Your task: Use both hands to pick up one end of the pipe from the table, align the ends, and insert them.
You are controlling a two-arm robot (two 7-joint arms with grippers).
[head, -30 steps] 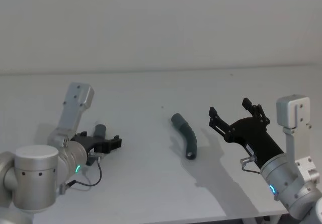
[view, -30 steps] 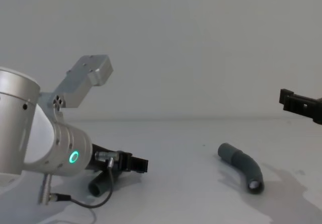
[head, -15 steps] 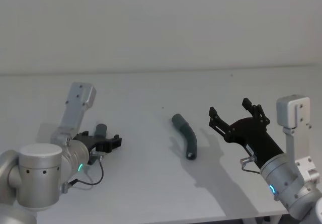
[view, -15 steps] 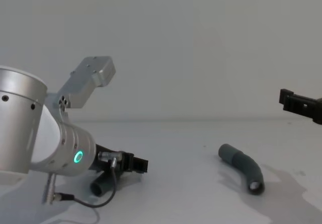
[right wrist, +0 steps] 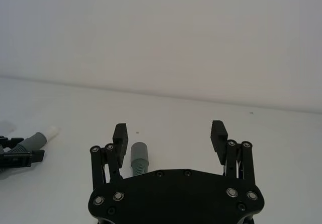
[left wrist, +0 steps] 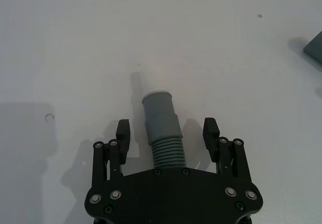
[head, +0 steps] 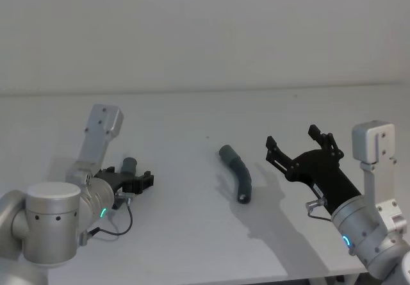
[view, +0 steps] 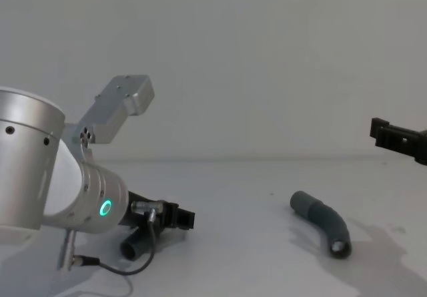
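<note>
Two dark grey ribbed pipe pieces lie on the white table [head: 192, 234]. The left piece [head: 129, 164] [left wrist: 162, 126] lies between the fingers of my left gripper [head: 138, 181] [left wrist: 167, 129], which is open and low over the table, with a gap on each side of the hose; its pale-tipped cuff points away from the palm. The bent right piece [head: 237, 173] [view: 322, 219] lies free at the table's middle. My right gripper [head: 292, 139] [right wrist: 169, 130] hovers open to the right of it and above it, holding nothing. The right wrist view has this piece [right wrist: 139, 156] just beyond the palm.
The table's far edge meets a plain pale wall [head: 205, 35]. A thin black cable [head: 115, 228] loops from my left wrist over the table near the front left. The right gripper's fingertip [view: 390, 135] juts in at the chest view's right edge.
My left arm has shifted slightly, its gripper still around the left pipe piece. The right arm and the right pipe piece have not moved.
</note>
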